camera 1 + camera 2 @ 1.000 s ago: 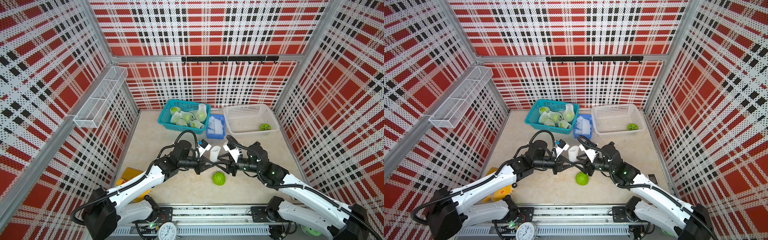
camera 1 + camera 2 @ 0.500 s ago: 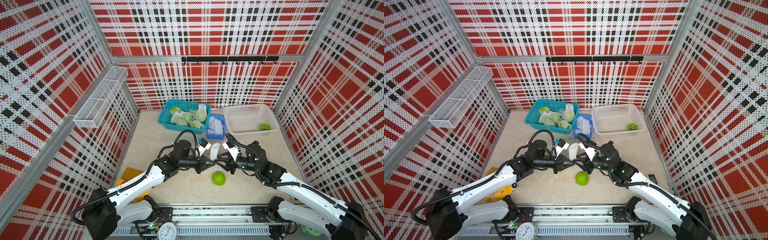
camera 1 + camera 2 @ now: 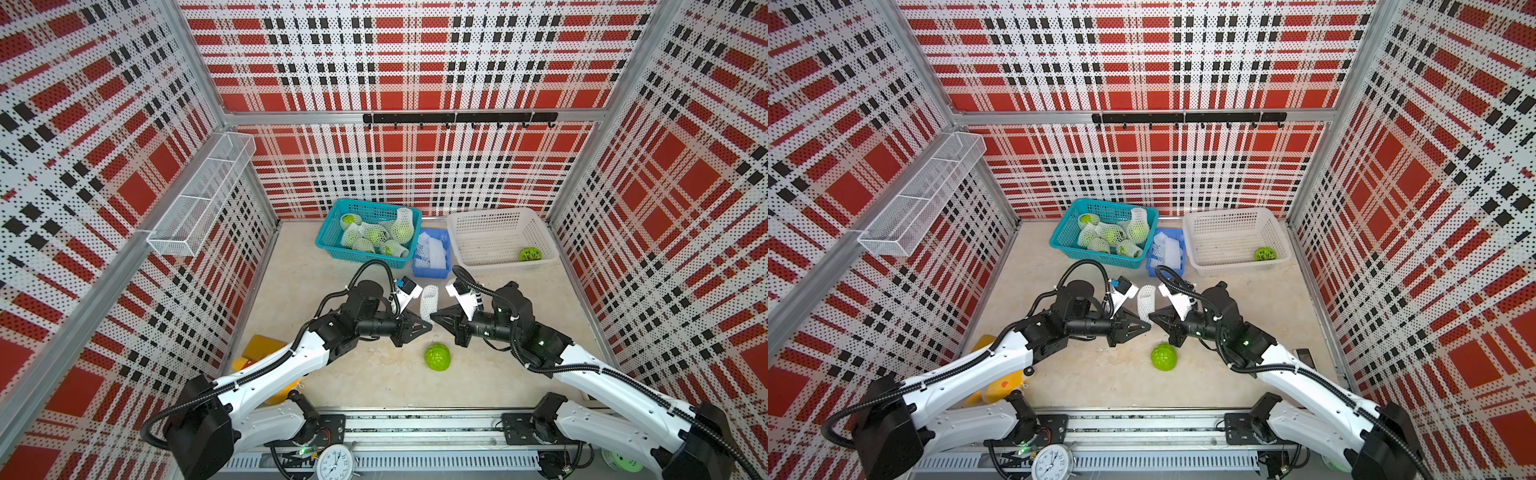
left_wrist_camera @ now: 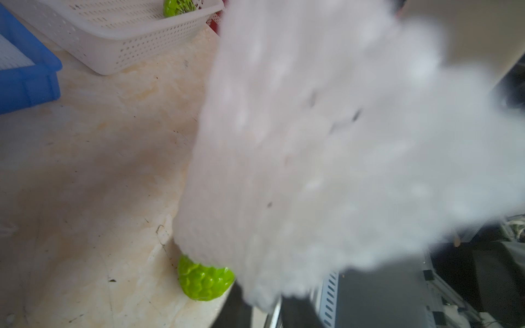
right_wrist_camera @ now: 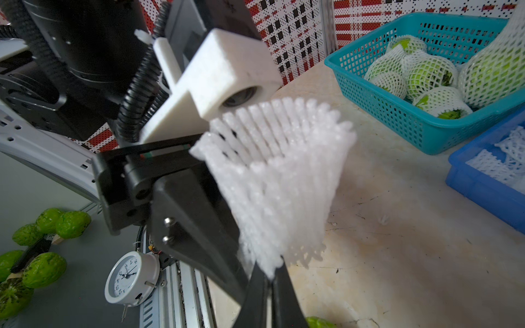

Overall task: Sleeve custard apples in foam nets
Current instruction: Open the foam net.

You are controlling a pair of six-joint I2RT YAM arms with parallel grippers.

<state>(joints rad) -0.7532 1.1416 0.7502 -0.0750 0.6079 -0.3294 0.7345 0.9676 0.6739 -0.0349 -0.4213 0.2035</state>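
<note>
Right gripper is clamped on the lower edge of 1 upright foam net. Left gripper sits just beside that net; whether it grips is unclear. 1 bare custard apple lies on the table nearby.

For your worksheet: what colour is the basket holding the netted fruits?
Teal basket, clearest in the right wrist view.

Walls are covered in red, black and white plaid, dotted with holes. The floor is marbled beige. An apple is coloured bright green, a net white — diamond-meshed. A teal basket, a white basket and a blue tray are shown.
</note>
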